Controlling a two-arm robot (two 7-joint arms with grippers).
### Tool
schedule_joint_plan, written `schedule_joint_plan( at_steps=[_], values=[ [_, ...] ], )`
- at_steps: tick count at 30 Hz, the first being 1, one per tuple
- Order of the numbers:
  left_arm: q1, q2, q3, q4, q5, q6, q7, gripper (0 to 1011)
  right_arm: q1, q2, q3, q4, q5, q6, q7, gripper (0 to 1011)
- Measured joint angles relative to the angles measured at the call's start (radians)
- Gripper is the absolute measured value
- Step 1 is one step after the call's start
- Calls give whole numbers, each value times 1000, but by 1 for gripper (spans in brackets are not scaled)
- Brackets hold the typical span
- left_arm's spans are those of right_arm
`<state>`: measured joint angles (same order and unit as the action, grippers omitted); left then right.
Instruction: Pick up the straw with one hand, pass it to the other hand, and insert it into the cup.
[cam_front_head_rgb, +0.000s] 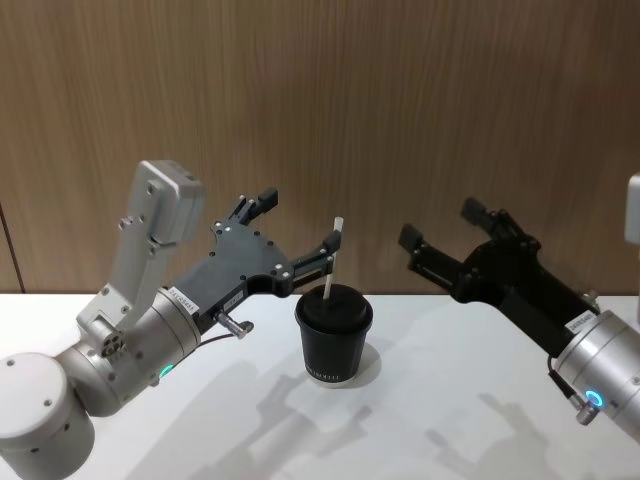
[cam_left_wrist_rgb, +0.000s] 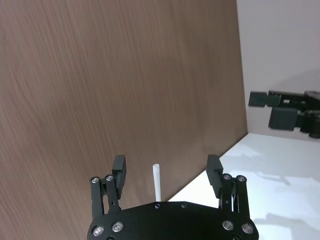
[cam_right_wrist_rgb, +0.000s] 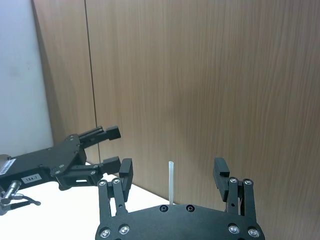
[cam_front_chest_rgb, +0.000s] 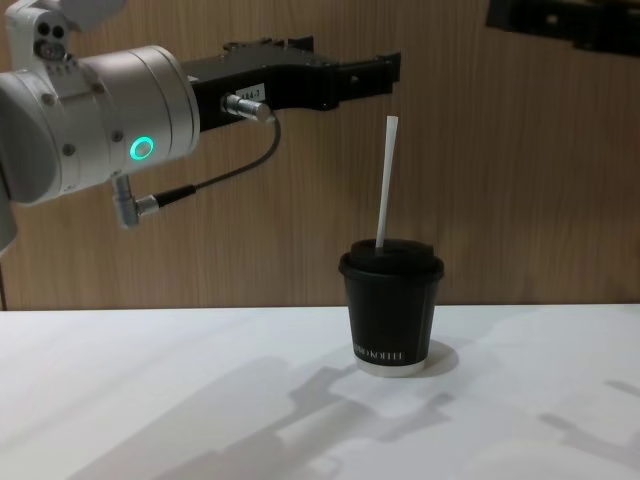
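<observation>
Even, bright light; soft shadows spread across the white table (cam_front_head_rgb: 450, 380).

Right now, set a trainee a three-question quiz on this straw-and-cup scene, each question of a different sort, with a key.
1. True or false: the straw stands in the cup.
2. Which holds the straw? A) left gripper B) right gripper C) neither
3. Fill in: the cup stands on the white ____.

Key: 1 true: it rises from the lid, leaning slightly. 2 C: both grippers are open and raised, the left close beside the straw's top, the right off to the cup's other side. 3 table.
</observation>
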<state>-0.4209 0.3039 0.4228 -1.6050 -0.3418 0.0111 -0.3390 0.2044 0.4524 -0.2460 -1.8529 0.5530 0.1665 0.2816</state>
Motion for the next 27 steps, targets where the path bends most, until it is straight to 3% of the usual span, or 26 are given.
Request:
schedule_joint_plan(
  at_steps=[27],
  values=[
    [25, -15, -13, -2, 12, -60, 8, 1003, 9, -22, -28, 12, -35, 28, -35, 1001]
  ],
)
